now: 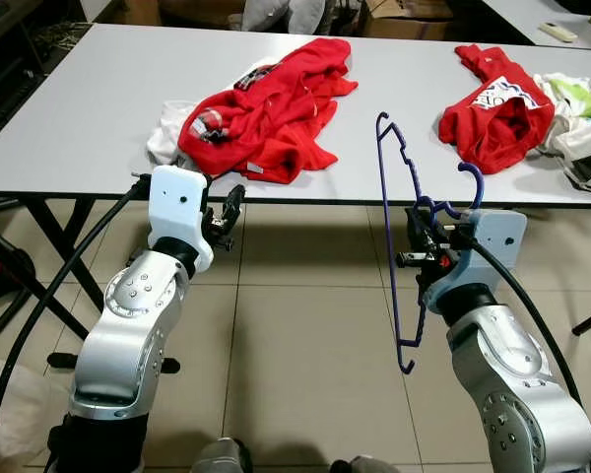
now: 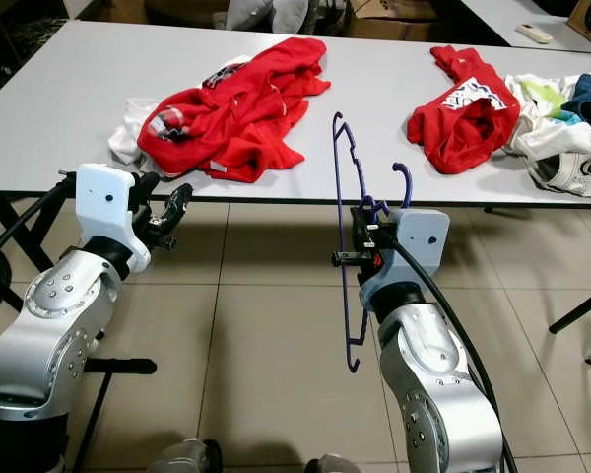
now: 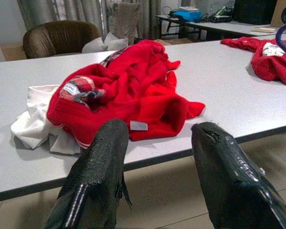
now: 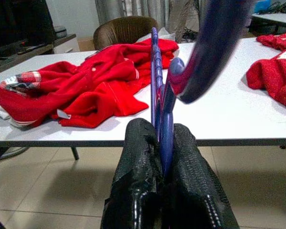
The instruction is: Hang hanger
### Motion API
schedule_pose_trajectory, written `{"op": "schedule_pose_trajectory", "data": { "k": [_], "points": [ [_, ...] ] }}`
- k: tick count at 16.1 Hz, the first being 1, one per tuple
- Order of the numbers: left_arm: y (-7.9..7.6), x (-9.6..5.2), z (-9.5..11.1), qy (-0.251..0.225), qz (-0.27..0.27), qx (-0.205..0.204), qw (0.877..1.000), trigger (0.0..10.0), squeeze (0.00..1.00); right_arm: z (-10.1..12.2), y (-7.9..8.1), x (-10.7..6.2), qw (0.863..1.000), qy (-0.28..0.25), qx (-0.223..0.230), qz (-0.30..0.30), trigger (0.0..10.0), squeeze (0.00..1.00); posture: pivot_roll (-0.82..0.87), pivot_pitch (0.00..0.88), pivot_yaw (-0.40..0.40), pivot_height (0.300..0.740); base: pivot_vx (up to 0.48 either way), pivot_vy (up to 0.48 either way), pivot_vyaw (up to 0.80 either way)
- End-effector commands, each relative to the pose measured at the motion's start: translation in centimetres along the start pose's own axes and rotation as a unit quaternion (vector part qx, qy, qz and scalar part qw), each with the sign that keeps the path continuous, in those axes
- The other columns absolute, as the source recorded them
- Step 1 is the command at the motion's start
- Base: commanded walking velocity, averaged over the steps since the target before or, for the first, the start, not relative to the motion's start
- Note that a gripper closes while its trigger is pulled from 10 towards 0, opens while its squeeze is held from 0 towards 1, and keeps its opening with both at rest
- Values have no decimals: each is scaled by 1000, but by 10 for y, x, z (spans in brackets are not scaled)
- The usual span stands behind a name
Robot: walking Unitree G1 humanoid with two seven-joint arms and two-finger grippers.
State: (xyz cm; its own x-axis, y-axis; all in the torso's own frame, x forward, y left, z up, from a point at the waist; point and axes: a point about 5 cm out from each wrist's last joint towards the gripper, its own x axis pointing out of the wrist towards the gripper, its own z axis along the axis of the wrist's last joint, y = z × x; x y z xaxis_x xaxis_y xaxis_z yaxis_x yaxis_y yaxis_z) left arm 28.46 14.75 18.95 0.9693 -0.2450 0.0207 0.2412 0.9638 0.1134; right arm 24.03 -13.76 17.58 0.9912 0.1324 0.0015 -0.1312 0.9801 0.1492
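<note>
Our right claw pinches the purple hanger upright, hook free for hanging; our left claw gapes empty near the red shirt.

purple hanger, upright, before table edge

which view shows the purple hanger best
The left eye view: the whole purple hanger stands upright in the right gripper, hook beside the wrist. The right eye view shows much the same. The right wrist view has just a blurred close-up between the fingers; the left wrist view catches a sliver.
</note>
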Motion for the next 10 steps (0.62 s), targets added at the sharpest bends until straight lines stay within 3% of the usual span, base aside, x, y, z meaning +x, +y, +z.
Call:
{"op": "schedule_pose_trajectory", "data": {
  "k": [1,4,10],
  "points": [
    [-1,-2,2,-4,-3,-2,1000,10000,0,2,-5,-1,1000,-9,-5,-13,10000,0,26,84,-28,740,244,0,0],
    [-1,-4,0,-2,-1,-5,1000,10000,0,1,-3,-1,1000,-2,3,-8,10000,0,22,83,-30,740,245,0,-800],
    [10,-2,-1,-2,28,4,1000,10000,0,0,-1,3,1000,2,2,9,10000,0,32,72,-30,740,250,0,0]
  ]
}}
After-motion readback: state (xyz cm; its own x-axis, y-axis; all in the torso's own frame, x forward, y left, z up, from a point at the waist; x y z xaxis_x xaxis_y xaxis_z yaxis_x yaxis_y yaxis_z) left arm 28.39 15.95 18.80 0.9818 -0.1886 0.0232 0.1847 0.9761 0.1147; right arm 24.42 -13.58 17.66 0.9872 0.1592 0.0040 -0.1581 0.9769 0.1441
